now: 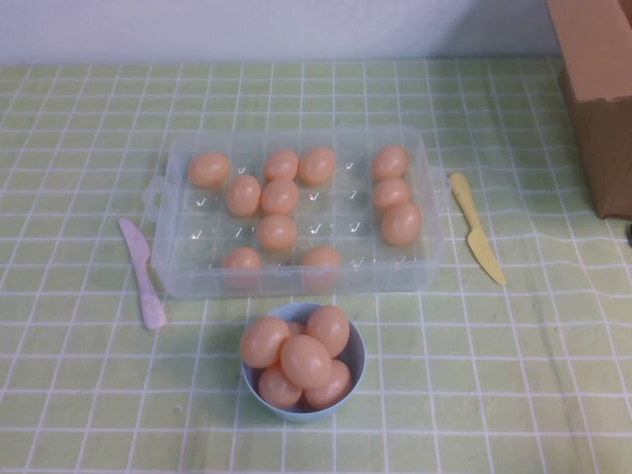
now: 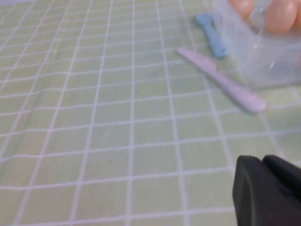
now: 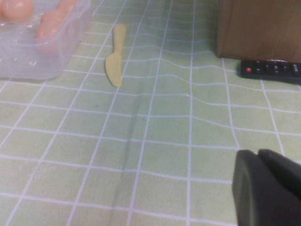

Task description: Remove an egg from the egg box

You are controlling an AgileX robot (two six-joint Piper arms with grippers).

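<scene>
The left gripper [image 2: 270,188], a matte black block, hangs low over the green checked cloth [image 1: 79,395], its jaws clenched on nothing. Ahead of it lies a slim, smooth pink plastic knife [image 2: 221,81], and just past that the egg box [image 1: 296,212]: clear, glossy, rectangular, with round wells and side tabs. Matte peach eggs sit in its wells, one egg [image 1: 277,232] near the middle. A round light-blue bowl [image 1: 354,348] heaped with eggs stands near the box. A flat yellow knife [image 3: 115,55] lies ahead of the right gripper [image 3: 268,188], with a cardboard box [image 3: 258,26] and a black remote [image 3: 270,69] farther off; its jaws are together.
</scene>
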